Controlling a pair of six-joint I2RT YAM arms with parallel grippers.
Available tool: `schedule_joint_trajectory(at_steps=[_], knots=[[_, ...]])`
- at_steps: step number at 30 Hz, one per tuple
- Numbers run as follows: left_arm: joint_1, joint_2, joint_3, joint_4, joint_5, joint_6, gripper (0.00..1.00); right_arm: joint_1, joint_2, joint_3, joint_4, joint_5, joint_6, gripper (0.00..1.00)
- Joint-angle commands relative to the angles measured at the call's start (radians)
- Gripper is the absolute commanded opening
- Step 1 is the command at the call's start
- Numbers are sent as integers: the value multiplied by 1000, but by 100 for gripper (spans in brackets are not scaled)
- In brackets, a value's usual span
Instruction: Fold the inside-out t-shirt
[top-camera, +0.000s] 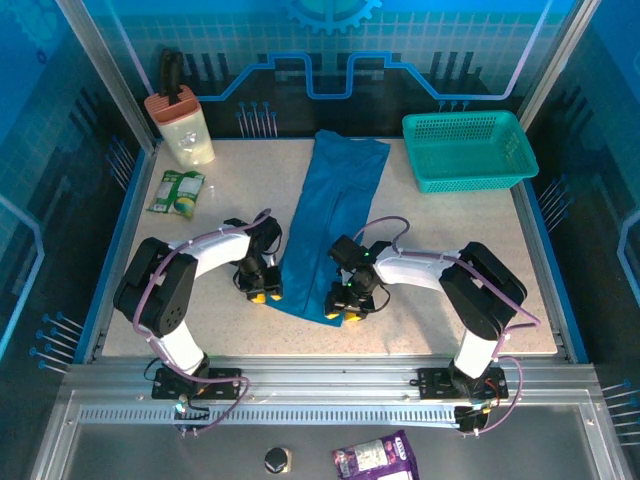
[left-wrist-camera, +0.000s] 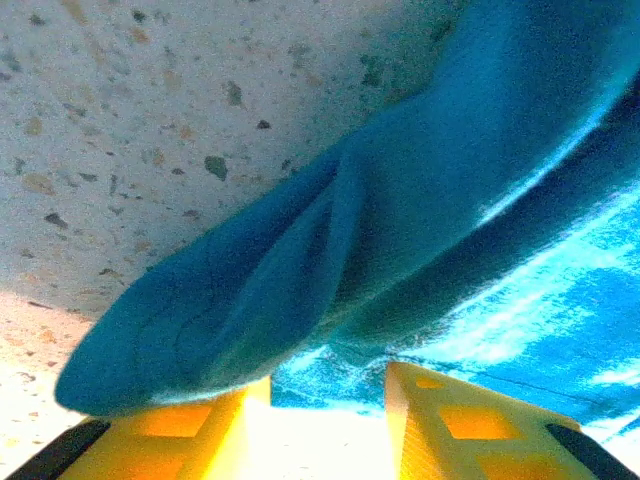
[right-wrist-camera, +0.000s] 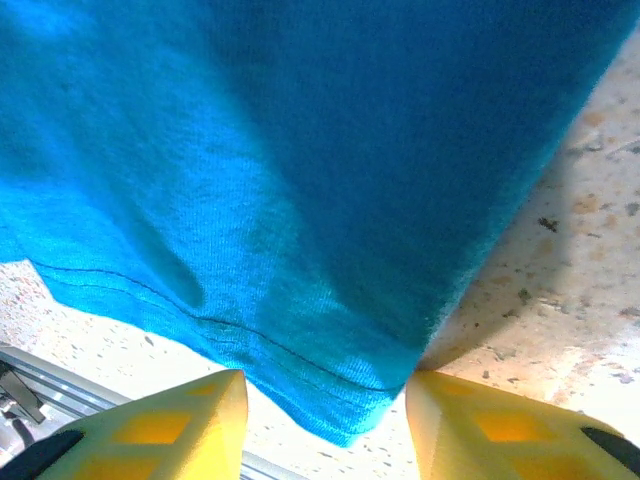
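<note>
The t-shirt (top-camera: 330, 225) lies on the table (top-camera: 477, 222). A basket (top-camera: 468, 150) sits right of its far end. A packet (top-camera: 177, 192) and jar (top-camera: 188, 138) sit left.

The left arm (top-camera: 190, 262) and right arm (top-camera: 430, 268) are built alike: white link shells between bulky black joint housings, a thin pale-purple cable (top-camera: 385, 222) looping along each, and a black base plate (top-camera: 195, 385). The left tool (top-camera: 265, 295) and right tool (top-camera: 345, 313) each end in two blocky yellow fingers (left-wrist-camera: 180, 425) on black backing.
</note>
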Motion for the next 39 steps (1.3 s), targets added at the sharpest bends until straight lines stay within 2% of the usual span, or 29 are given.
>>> schedule_joint_trajectory(at_steps=[1,7,16,19,28,35,39], knots=[[4,-46,34,-55,-24,1,38,9,32,-22,-17,-26,19,46],[3,-91,68,-111,-56,10,39,4,28,-11,-48,1,13,33],[-21,-40,51,-63,21,9,36,-12,-11,-27,-81,38,9,5],[-32,-18,42,-50,11,5,35,-15,-15,-33,-81,37,10,3],[-38,11,37,-60,-117,2,35,-17,-15,-29,-79,36,11,1],[-45,65,12,-11,-71,-3,33,-17,-9,-23,-79,34,11,1],[-50,73,-5,19,-22,-13,26,-18,-7,-19,-81,36,9,1]])
